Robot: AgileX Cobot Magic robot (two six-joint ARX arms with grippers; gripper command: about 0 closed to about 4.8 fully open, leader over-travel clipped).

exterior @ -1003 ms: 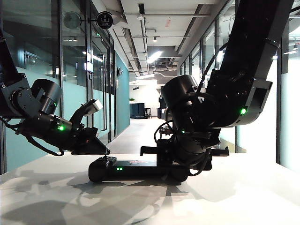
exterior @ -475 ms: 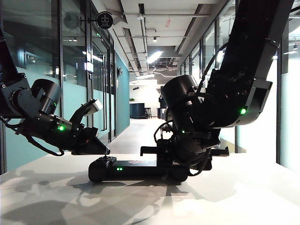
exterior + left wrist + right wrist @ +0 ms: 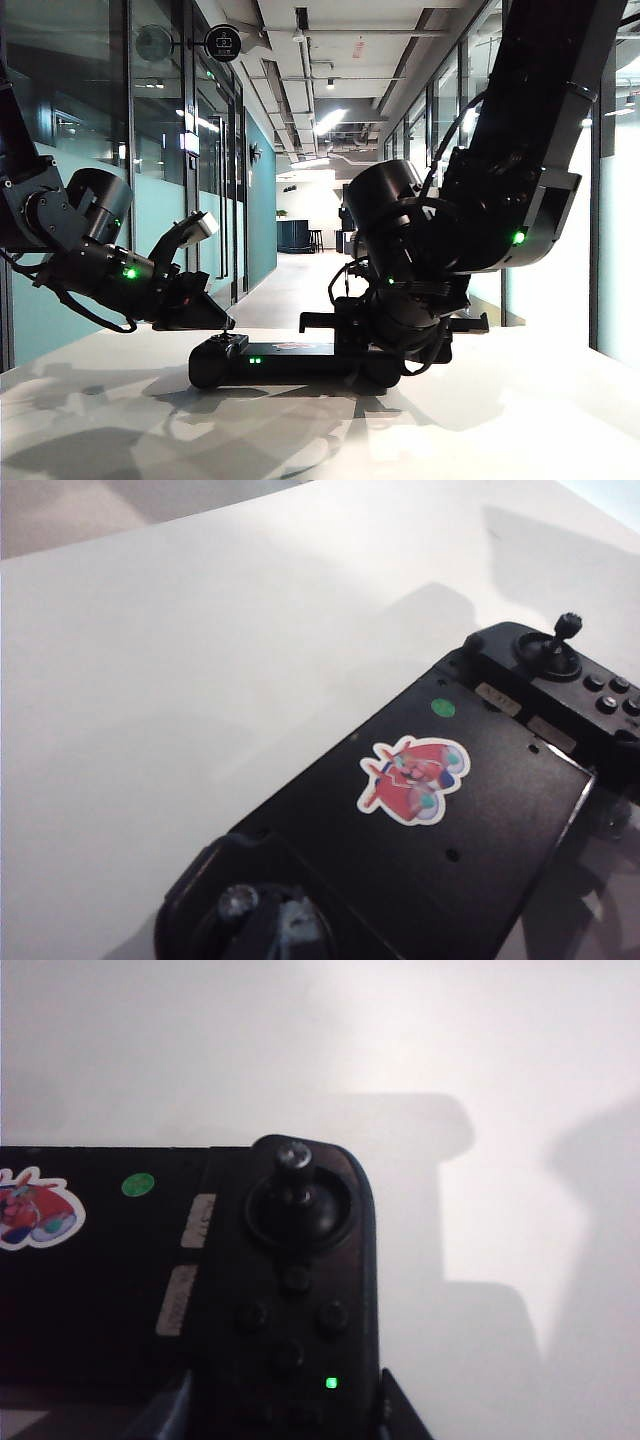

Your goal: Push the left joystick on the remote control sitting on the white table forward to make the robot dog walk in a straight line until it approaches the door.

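- The remote control [image 3: 290, 360] lies flat on the white table [image 3: 500, 420], near the middle of the exterior view, two small green lights glowing on its near edge.
- In the left wrist view the remote control [image 3: 420, 820] shows a reddish sticker [image 3: 413, 777] on its flat middle and a green dot [image 3: 443, 708] beside it.
- The left joystick [image 3: 238, 904] sits blurred at the near handle; the other stick [image 3: 566, 630] stands at the far handle.
- The left gripper [image 3: 205, 318] hangs just above the controller's left end; whether its tips touch the stick cannot be told, but they are shut.
- The right gripper [image 3: 400, 345] sits at the controller's right end; in the right wrist view its dark finger [image 3: 395, 1415] and its mate flank the right handle [image 3: 290, 1300] closely, half parted, seemingly clasping it.
- Compared with a second ago, nothing on the table has shifted: both arms and the remote control keep their places.
- Beyond the table a corridor [image 3: 300, 270] with glass walls runs away; the right arm's bulk [image 3: 450, 230] blocks much of it.
- The robot dog cannot be made out.
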